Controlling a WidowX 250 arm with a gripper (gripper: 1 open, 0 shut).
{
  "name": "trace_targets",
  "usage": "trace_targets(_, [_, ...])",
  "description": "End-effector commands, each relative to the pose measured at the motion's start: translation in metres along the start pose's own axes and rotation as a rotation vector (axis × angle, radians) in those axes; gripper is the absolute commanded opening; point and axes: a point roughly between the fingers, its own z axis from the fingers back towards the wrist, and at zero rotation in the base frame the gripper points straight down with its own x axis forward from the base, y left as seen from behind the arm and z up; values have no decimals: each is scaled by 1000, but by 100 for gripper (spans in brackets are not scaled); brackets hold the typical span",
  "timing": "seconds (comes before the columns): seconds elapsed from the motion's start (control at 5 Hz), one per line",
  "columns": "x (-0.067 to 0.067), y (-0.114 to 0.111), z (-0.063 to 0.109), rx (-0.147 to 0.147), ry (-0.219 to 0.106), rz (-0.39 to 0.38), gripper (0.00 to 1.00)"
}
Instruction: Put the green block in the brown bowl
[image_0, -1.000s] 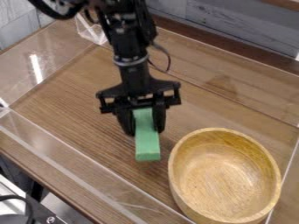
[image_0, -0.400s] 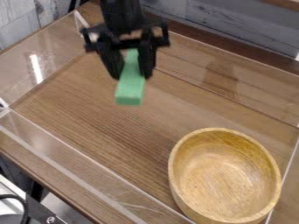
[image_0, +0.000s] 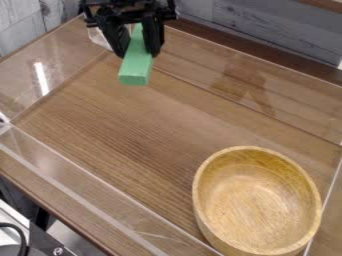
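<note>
The green block (image_0: 136, 62) hangs in the air near the top left of the camera view, tilted, its upper end pinched between the black fingers (image_0: 118, 38) of my gripper (image_0: 138, 38), which is shut on it. Most of the arm is cut off by the top edge. The brown bowl (image_0: 257, 205), round, wooden and with nothing inside, sits on the table at the lower right, well apart from the block and gripper.
The wooden tabletop (image_0: 147, 140) is enclosed by a low clear plastic wall (image_0: 80, 195) along its front and left edges. A grey plank wall (image_0: 267, 25) runs behind the table.
The gripper has lifted the green block off the table beside the bowl and carried it up and slightly toward the left of the view, rolling somewhat. The bowl has stayed put.
</note>
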Motion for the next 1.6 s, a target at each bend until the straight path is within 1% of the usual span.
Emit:
trace_targets(0.0, [25, 3, 10, -8, -91, -9, 0])
trace_targets(0.2, [41, 8, 1, -16, -124, 10, 0])
trace_targets(0.6, [64, 14, -13, -43, -185, 41, 0])
trace_targets(0.8, [30, -16, -22, -58, -150, -29, 0])
trace_targets(1.0, [-6, -55, -32, -77, -111, -136, 0])
trace_targets(1.2, [-38, -94, -42, -94, -82, -242, 0])
trace_targets(1.4, [-72, -131, -49, -106, -73, -307, 0])
